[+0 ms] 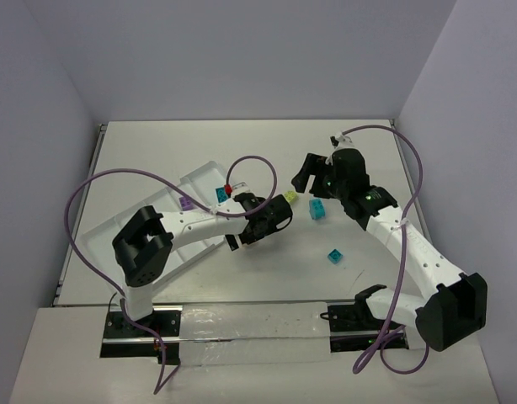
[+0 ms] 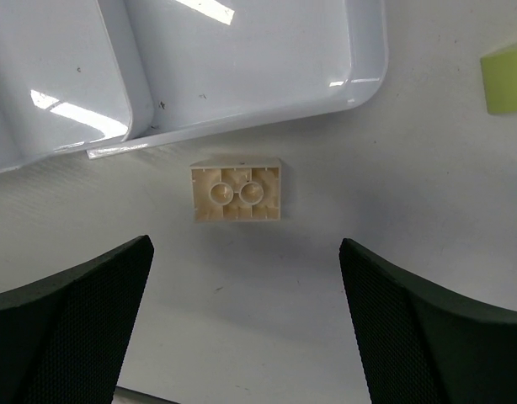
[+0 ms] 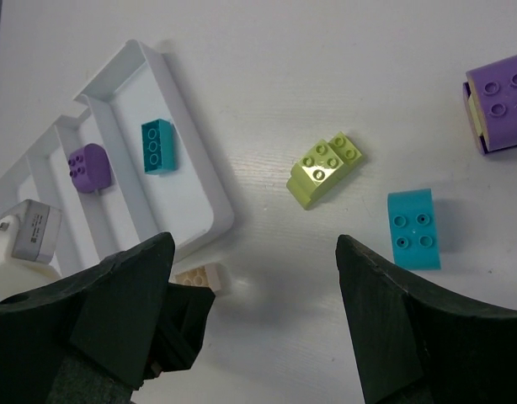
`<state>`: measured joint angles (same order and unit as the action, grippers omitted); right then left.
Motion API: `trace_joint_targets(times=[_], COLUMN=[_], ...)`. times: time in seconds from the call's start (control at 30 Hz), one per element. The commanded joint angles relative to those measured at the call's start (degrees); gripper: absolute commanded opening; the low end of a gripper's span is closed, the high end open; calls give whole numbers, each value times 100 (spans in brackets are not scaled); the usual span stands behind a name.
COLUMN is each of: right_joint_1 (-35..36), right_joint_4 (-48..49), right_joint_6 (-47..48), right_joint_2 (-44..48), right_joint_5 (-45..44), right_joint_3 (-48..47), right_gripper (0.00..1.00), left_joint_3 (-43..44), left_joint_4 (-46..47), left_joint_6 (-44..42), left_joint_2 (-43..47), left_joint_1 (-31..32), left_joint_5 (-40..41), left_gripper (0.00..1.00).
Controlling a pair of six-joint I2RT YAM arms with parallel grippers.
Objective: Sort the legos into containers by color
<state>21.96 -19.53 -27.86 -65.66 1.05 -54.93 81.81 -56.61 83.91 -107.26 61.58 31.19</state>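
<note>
A beige brick (image 2: 237, 191) lies upside down on the table just outside the white tray's corner (image 2: 359, 76). My left gripper (image 2: 246, 320) hovers over it, open and empty, with the brick just ahead of the fingertips. In the top view the left gripper (image 1: 275, 217) hides that brick. My right gripper (image 3: 257, 320) is open and empty above the table, near a lime brick (image 3: 326, 168) and a teal brick (image 3: 414, 229). A purple brick (image 3: 88, 166) and a teal brick (image 3: 157, 146) lie in separate tray compartments. The beige brick also shows in the right wrist view (image 3: 199, 278).
A purple brick on a beige one (image 3: 498, 103) sits at the far right. Another teal brick (image 1: 334, 256) lies nearer the front. The tray (image 1: 115, 231) runs diagonally at the left. The right gripper (image 1: 302, 181) is close to the left one. Purple cables loop over both arms.
</note>
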Motion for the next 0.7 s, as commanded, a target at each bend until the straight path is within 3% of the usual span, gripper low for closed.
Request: trace_joint_targets(times=[0.0, 0.4, 0.67], right_joint_1=[-25, 81, 81], right_joint_4=[-220, -138, -33], right_joint_6=[-18, -106, -88], right_joint_2=[212, 458, 740], right_joint_5=[76, 572, 527], right_joint_3=[-255, -60, 212], right_gripper=[85, 85, 85], left_joint_3=[303, 379, 345], left_joint_4=[123, -262, -166], left_joint_6=[222, 906, 776], left_joint_2=[-238, -646, -840], left_joint_1=[-43, -111, -129], left_joint_5=[-20, 247, 369], left_gripper=[99, 99, 99])
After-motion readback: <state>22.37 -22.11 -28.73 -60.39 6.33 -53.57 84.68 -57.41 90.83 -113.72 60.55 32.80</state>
